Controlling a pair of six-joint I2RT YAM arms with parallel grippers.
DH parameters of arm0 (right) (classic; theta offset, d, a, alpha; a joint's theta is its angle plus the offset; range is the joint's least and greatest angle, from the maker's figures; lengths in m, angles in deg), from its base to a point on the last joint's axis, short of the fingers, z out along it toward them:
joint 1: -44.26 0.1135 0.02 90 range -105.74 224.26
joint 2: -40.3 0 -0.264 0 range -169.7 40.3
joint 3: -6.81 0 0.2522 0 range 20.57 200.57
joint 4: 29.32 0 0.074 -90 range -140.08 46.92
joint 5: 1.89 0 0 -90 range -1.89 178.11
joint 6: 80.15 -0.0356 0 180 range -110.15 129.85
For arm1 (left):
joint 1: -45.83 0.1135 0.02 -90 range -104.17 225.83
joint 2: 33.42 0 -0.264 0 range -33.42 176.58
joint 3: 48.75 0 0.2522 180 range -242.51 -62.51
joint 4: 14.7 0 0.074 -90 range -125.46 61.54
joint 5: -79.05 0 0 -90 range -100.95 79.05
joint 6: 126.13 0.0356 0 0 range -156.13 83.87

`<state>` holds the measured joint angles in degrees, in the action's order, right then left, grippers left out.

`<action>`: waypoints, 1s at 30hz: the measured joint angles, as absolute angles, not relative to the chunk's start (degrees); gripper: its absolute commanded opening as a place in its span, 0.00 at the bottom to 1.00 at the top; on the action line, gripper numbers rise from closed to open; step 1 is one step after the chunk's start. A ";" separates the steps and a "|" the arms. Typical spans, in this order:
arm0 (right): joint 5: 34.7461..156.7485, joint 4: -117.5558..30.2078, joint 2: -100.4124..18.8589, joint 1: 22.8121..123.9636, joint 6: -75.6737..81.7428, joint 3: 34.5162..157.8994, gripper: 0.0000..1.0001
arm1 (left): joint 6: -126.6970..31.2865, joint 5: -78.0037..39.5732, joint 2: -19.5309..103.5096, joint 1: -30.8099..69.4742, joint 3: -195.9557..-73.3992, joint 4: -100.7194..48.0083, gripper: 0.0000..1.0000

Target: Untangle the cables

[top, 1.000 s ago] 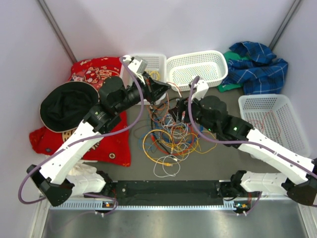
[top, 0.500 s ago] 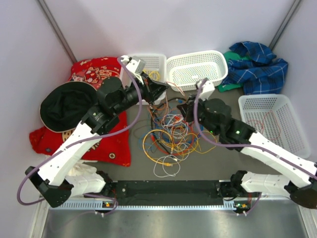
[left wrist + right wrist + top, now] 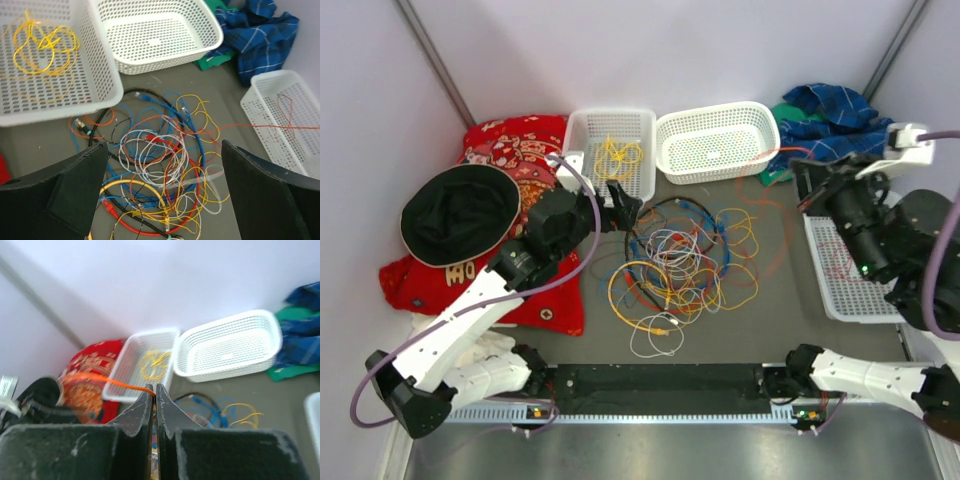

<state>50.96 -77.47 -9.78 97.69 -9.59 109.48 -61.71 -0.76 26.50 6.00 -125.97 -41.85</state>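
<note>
Cables (image 3: 680,265) lie in a loose tangle in the middle of the grey table (image 3: 790,320), just in front of two white baskets. Loops of yellow, orange, blue, white, red and black cross over one another, and a white loop lies at the near edge. One orange cable (image 3: 127,385) leaves the heap and runs loosely up to the right gripper (image 3: 154,390), whose jaws are pressed together on it. That gripper is raised over the right side of the table, well apart from the heap. The left gripper (image 3: 164,145) hangs over the heap's left rear edge, fingers spread wide with nothing between them.

A yellow cable (image 3: 612,155) lies by itself in the left basket (image 3: 610,112), and the middle basket (image 3: 765,120) stands beside it. A third basket (image 3: 265,145) on the right holds a thin red wire (image 3: 289,107). A blue checked cloth (image 3: 840,130) is bunched in the far right corner. At the left, a black hat (image 3: 460,212) rests on a red cushion (image 3: 515,145).
</note>
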 measured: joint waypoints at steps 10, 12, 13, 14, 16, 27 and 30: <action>32.95 -81.71 -17.19 89.95 -1.09 124.82 0.00 | -67.17 1.21 22.88 6.00 -115.54 -44.16 0.99; 30.61 -81.03 -18.74 87.59 1.27 126.94 0.00 | -68.16 0.64 22.74 6.00 -114.56 -44.36 0.99; 29.76 -80.73 -19.68 85.97 2.36 128.12 0.00 | -68.70 0.38 22.70 6.00 -114.04 -44.32 0.99; 29.45 -81.12 -20.71 83.77 2.69 129.69 0.00 | -69.25 0.05 22.59 6.00 -113.53 -44.29 0.99; 30.70 -83.55 -23.46 77.47 1.71 133.89 0.00 | -70.12 -0.95 22.57 6.00 -112.46 -44.25 0.99; 43.97 -94.48 -33.52 55.86 -9.79 136.69 0.00 | -72.75 -5.19 21.08 6.00 -108.88 -43.92 0.99; 45.71 -97.10 -35.11 51.57 -12.57 136.03 0.00 | -73.10 -5.83 20.43 6.00 -107.96 -43.90 0.99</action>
<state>45.71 -97.10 -35.11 51.57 -12.57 136.03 -73.10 -5.83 20.43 6.00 -107.96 -43.90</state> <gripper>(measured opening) 0.009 0.985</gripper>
